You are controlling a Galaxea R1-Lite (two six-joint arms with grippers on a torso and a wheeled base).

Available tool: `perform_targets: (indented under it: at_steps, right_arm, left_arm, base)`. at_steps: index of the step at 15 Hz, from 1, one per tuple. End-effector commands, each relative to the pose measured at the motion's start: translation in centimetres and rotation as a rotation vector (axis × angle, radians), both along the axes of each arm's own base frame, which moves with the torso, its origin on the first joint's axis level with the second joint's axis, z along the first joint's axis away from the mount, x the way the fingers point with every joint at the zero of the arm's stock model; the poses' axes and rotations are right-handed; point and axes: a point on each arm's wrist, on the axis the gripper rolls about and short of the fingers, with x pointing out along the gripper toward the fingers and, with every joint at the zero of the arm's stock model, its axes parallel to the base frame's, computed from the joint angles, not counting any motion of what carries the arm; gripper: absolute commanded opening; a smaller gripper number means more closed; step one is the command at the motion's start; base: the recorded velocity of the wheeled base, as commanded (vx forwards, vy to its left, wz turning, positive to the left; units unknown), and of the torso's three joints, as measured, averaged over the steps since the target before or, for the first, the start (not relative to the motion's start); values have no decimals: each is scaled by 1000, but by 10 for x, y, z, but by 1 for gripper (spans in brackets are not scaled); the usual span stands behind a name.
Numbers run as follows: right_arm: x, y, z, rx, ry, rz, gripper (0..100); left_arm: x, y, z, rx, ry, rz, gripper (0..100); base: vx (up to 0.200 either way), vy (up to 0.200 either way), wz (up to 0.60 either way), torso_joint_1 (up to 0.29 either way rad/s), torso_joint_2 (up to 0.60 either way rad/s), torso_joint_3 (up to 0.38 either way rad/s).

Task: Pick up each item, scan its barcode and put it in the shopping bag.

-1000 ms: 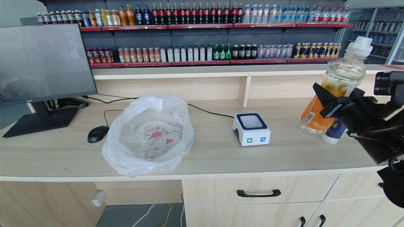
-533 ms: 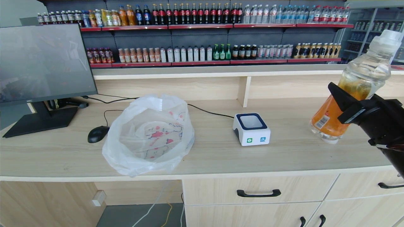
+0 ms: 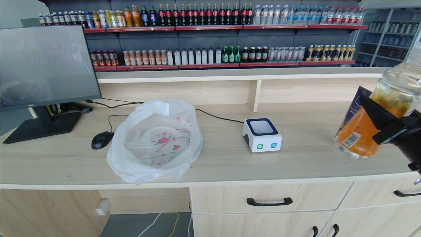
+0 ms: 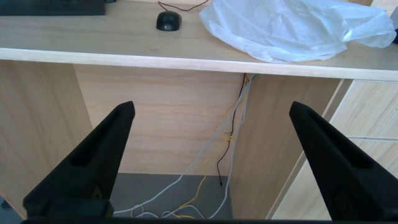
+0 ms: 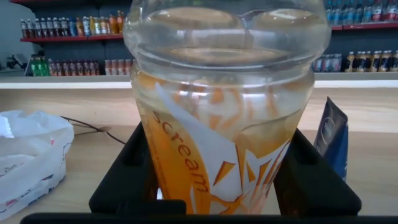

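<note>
Right jaws: clamped on the orange drink bottle [image 3: 370, 131], gripping mid-body with one finger [image 3: 378, 115] across the front. Bottle sits at the far right end of the desk [image 3: 312, 158], tilted with its top leaning right. The upper part is clear, the lower part orange. A white barcode patch [image 3: 351, 139] shows low on the label, on the near side. I can't tell from the head view whether the base is off the desk. In the right wrist view the bottle [image 5: 224, 124] sits squarely between both fingers.

A dark blue packet [image 3: 352, 107] stands just behind the bottle, on its left side. It also shows in the right wrist view [image 5: 331, 140]. I can't tell whether packet and bottle touch.

The scanner [image 3: 262, 134] is a white box with a dark-rimmed window on top, mid-desk and well left of the bottle. Its cable runs off to the far left.

The shopping bag [image 3: 154, 141] is white plastic with its mouth open upward. It's left of the scanner, close to the near desk edge, and also shows in the wrist views [image 4: 292, 28] [image 5: 28, 162].

Left jaws: wide open, nothing between the fingers [image 4: 93, 162]. They hang below the desk top, facing the desk front and some loose cables [image 4: 227, 137] under it.

Other items: a black mouse [image 3: 102, 139] just left of the bag, a monitor [image 3: 46, 65] at far left, and drink shelves [image 3: 210, 56] behind the desk.
</note>
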Motion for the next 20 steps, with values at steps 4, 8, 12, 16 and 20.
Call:
perform_targets:
  at_steps: [4,8,12,16,20]
  right_arm:
    - [-25,-4,-3,5,-5,3,0]
    - [-36,-2,-5,5,-12,27,0]
    - [-49,4,-21,-10,48,104,0]
    - [-43,37,-24,41,107,324,0]
    - [-31,57,-16,140,125,490,0]
  left_arm:
    - [0,0,0,0,0,0,100]
    - [0,0,0,0,0,0,100]
    - [0,0,0,0,0,0,100]
    - [0,0,0,0,0,0,100]
    - [0,0,0,0,0,0,100]
  base:
    - [0,0,0,0,0,0]
    - [0,0,0,0,0,0]
    - [0,0,0,0,0,0]
    - [0,0,0,0,0,0]
    - [0,0,0,0,0,0]
